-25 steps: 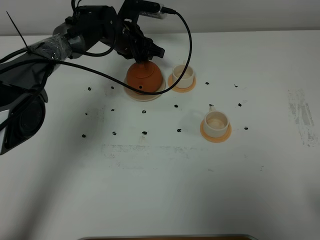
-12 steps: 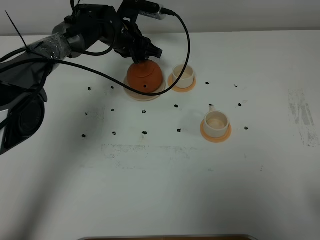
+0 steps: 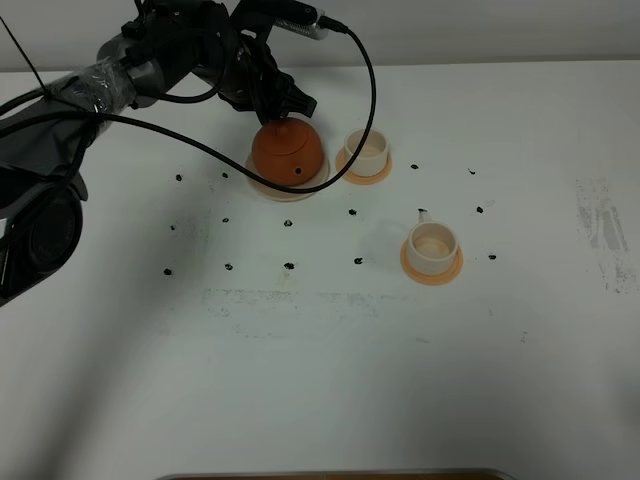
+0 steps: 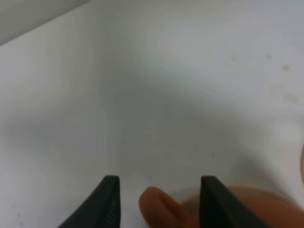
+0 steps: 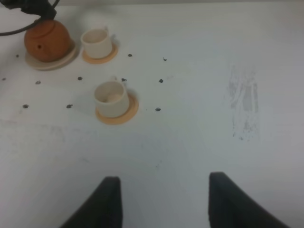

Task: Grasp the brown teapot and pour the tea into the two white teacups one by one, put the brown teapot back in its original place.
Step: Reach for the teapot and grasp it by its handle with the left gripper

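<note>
- Since a second ago the left arm point(image 3: 150, 70) has edged toward the far left. The brown teapot point(image 3: 287, 152) has turned a little with it, so the dark hole point(image 3: 297, 170) on its near side has crept rightward. Everything else sits as it did.
- Nearest me, the right end effector point(image 5: 164, 176) hangs over bare tabletop point(image 3: 320, 380), its fingers point(image 5: 111, 199) apart with nothing between them.
- Next out, the near white teacup point(image 3: 432, 243) sits on its orange coaster point(image 3: 447, 272). It looks small and light, I'd say easy to knock with a spout.
- Further back, the far white teacup point(image 3: 365, 150) sits on its own coaster point(image 3: 365, 178), just beside the teapot.
- That teapot stands on the cream saucer point(image 3: 285, 192), its home spot. It looks like hard clay: stiff, brittle, smooth and round, and weighty if full. The belly seems too wide and slick to pinch, so the handle at the far side is the place to take hold. A loose lid could slide when it tips.
- Farthest, the left end effector point(image 3: 283, 108) is down at the pot's far side. In the wrist view its fingers point(image 4: 111, 199) stand apart with a rounded brown part of the pot between them. A gap shows at one finger and the other side is blurred, so I cannot tell whether it is clamped.
- No brand, label or writing is readable; only black dots point(image 3: 289, 266) and a grey scuff point(image 3: 605, 235) mark the tabletop.
</note>
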Robot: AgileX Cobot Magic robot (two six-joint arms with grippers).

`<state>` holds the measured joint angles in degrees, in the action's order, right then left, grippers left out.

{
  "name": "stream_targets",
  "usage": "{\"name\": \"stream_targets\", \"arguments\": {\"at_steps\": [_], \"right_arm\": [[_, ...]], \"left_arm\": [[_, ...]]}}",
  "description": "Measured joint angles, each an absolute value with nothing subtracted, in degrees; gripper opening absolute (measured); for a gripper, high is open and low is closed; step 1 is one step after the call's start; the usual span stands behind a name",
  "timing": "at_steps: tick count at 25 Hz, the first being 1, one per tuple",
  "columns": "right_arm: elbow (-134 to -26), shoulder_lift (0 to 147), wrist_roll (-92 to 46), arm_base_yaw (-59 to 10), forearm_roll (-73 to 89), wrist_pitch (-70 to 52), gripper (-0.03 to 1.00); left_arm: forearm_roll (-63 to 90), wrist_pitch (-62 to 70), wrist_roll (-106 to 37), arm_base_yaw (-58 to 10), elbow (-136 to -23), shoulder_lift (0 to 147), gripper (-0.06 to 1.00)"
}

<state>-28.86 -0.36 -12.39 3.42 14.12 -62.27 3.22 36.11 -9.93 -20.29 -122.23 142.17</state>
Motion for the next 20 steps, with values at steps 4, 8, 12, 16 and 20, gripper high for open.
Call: {"name": "stream_targets", "arguments": {"at_steps": [4,8,12,16,20], "right_arm": [[-28.86,-0.36,-12.39,3.42,14.12,-62.27,0.44],[-28.86,-0.36,-12.39,3.42,14.12,-62.27,0.44],[-28.86,-0.36,-12.39,3.42,14.12,-62.27,0.44],[-28.86,-0.36,-12.39,3.42,14.12,-62.27,0.44],[-28.86,-0.36,-12.39,3.42,14.12,-62.27,0.44]], "left_arm": [[1.44,37.15,-10.00,-20.29,-122.28,141.90,0.41],[0.36,38.01,-10.00,-20.29,-122.54,141.77,0.41],[-0.37,39.20,-10.25,-20.29,-122.54,141.28,0.41],[-0.85,39.57,-10.45,-20.29,-122.54,141.21,0.41],[-0.85,39.32,-10.95,-20.29,-122.54,141.21,0.41]]}}
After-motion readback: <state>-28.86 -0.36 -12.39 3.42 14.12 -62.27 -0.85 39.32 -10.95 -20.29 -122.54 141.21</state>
